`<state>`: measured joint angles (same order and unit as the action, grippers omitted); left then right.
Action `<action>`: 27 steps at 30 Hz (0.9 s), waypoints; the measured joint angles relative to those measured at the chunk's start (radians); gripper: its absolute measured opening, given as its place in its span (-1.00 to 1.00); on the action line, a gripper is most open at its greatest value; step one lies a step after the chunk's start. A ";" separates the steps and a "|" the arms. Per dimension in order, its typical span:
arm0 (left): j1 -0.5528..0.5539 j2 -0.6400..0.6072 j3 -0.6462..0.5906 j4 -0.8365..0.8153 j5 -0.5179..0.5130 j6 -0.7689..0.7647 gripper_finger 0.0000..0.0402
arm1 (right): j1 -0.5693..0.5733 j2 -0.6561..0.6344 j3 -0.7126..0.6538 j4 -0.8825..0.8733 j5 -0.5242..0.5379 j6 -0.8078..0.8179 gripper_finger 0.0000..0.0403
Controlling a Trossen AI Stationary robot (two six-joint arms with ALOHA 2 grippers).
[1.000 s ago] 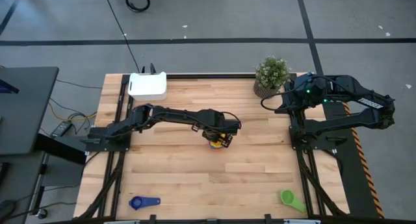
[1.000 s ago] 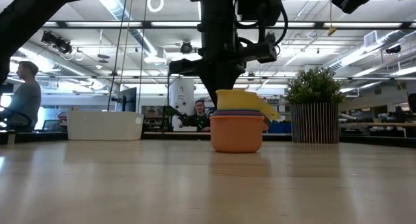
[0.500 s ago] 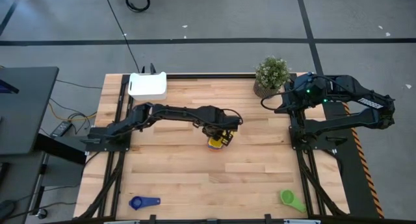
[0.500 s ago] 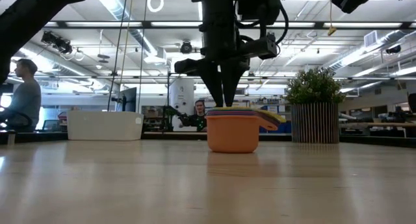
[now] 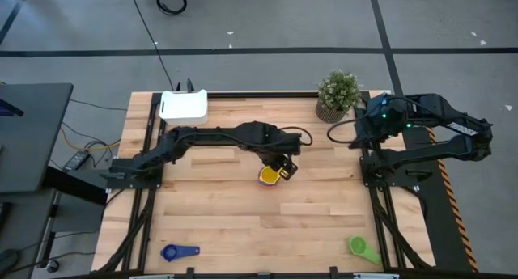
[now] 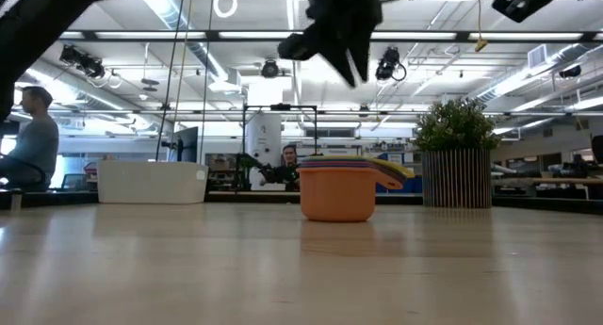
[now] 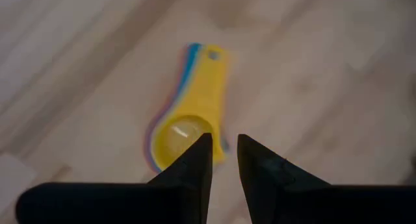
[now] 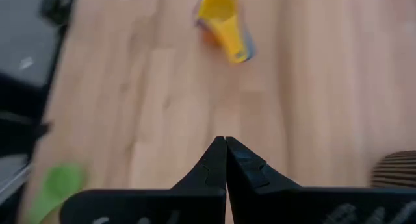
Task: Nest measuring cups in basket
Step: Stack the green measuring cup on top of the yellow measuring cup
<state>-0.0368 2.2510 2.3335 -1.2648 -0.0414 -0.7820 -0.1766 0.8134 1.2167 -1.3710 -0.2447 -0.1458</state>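
A nested stack of measuring cups point(image 5: 269, 176) stands on the table's middle, with the orange cup point(image 6: 339, 193) at the bottom and the yellow cup point(image 7: 188, 133) on top, handles one over another. My left gripper point(image 5: 281, 163) hangs well above the stack point(image 6: 353, 61), touching nothing, its fingers a narrow gap apart point(image 7: 224, 149). A blue cup point(image 5: 180, 252) and a green cup point(image 5: 363, 247) lie on the table near its near edge. The white basket point(image 5: 184, 107) sits at the far left corner. My right gripper point(image 8: 225, 145) is shut and waits at the table's right side point(image 5: 358, 132).
A potted green plant point(image 5: 338, 93) stands at the far right, close to my right arm. The green cup point(image 8: 62, 182) also shows in the right wrist view. Bare wood lies between the stack and the basket point(image 6: 151, 182). People sit in the room beyond the table.
The yellow cup stood proud on the stack a second ago and has sunk flush into it under my left gripper. My left gripper then rose clear of the stack, drifting slightly toward the far right.
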 joint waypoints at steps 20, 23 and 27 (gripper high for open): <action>-0.178 -0.089 -0.003 0.047 0.117 0.008 -0.60 | 0.213 -0.115 -0.003 -0.201 -0.295 0.100 -0.99; -0.207 -0.089 -0.003 0.047 0.116 -0.018 -0.60 | 0.251 -0.112 -0.003 -0.200 -0.293 0.132 -0.99; -0.240 -0.089 -0.003 0.047 0.094 -0.018 -0.60 | 0.295 -0.101 -0.003 -0.196 -0.239 0.185 -0.99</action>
<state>-0.2772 2.1624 2.3306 -1.2180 0.0527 -0.8001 0.1179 0.7124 1.2134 -1.5673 -0.4837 0.0389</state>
